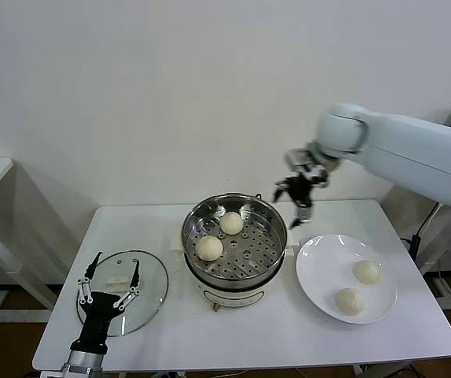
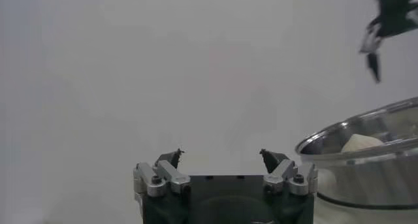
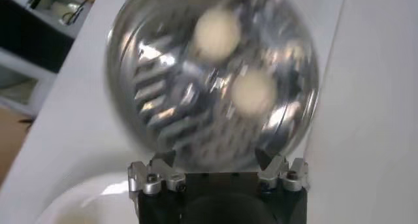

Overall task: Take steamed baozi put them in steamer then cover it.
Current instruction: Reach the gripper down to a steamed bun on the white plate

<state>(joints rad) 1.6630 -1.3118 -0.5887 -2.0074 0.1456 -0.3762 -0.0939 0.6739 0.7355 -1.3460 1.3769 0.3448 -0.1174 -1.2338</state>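
Steamed baozi, four: two on the perforated tray of the steamer (image 1: 234,239) at frame centre, one (image 1: 231,223) behind, one (image 1: 209,248) in front; two on the white plate (image 1: 318,272) at lower right, one (image 1: 367,272) behind, one (image 1: 349,300) nearer. Right gripper (image 1: 301,191), jaws wide and empty, hangs above the steamer's right rim, so the plate buns lie below and right of it, the likely next reach. Left gripper (image 1: 111,283), jaws wide, empty, sits over the glass lid (image 1: 150,276) at lower left, far from them.
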